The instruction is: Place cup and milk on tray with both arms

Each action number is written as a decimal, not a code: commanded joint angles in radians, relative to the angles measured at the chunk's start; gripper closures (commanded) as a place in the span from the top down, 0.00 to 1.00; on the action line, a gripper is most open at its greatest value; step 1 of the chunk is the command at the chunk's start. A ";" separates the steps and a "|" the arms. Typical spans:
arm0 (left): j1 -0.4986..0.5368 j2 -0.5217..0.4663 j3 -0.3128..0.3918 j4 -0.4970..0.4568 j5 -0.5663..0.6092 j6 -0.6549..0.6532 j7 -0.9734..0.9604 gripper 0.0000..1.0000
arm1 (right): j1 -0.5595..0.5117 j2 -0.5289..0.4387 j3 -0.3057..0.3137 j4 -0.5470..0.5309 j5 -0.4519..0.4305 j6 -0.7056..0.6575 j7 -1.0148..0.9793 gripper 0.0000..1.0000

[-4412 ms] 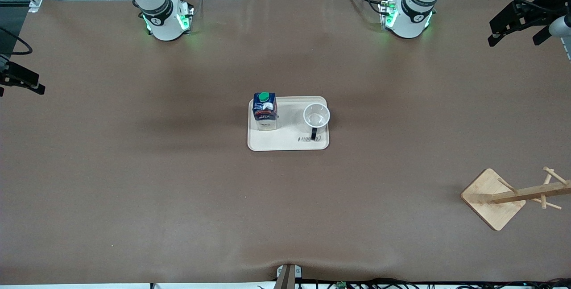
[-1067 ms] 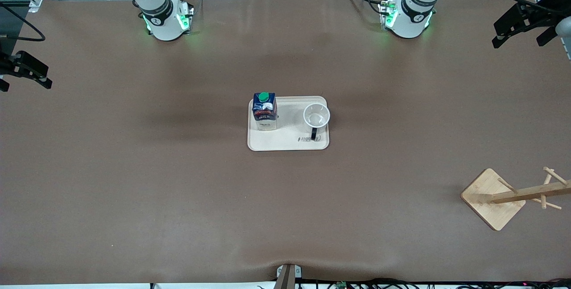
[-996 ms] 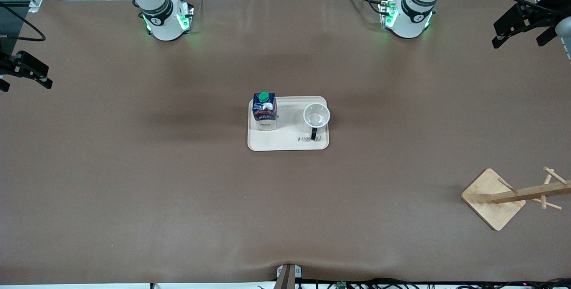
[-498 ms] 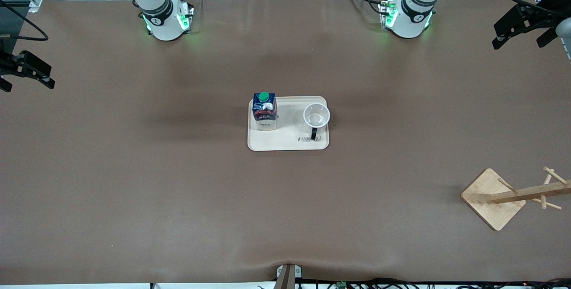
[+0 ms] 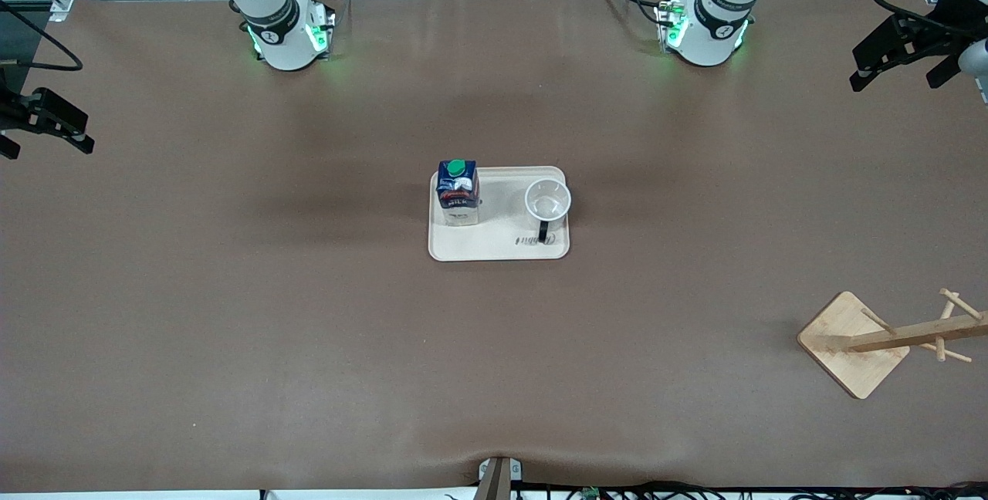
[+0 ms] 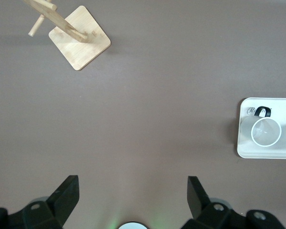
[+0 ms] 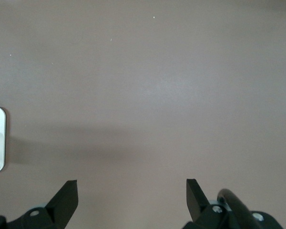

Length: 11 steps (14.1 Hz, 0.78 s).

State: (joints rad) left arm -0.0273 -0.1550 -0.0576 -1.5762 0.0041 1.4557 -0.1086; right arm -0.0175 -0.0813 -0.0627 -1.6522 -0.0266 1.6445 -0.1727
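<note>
Cup (image 5: pixel 547 201) and milk (image 5: pixel 458 193) upright on tray (image 5: pixel 494 249), mid-table | left claw (image 5: pixel 903 56) and right claw (image 5: pixel 42 126) spread wide, empty, high over opposite table ends | risk: knocking either over if swinging back low.

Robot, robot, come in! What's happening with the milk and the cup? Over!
Left gripper and right gripper open, empty, over table ends. Milk, cup standing on tray. Nothing in the way.

right gripper (image 5: pixel 46 126) shifted slightly over its table end | left gripper (image 5: pixel 899 60) edged sideways
</note>
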 commanded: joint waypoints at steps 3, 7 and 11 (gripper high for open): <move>0.003 0.012 -0.004 0.022 -0.012 -0.002 0.017 1.00 | -0.004 0.012 -0.002 0.011 0.004 0.014 -0.002 1.00; 0.001 0.018 -0.004 0.024 -0.010 -0.001 0.007 1.00 | -0.004 0.035 -0.002 0.031 0.002 0.018 -0.002 1.00; 0.004 0.018 -0.004 0.028 -0.010 -0.002 0.010 1.00 | -0.012 0.034 -0.005 0.032 0.002 0.011 -0.005 1.00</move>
State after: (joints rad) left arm -0.0290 -0.1481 -0.0579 -1.5719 0.0041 1.4558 -0.1086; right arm -0.0198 -0.0584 -0.0692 -1.6485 -0.0266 1.6715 -0.1726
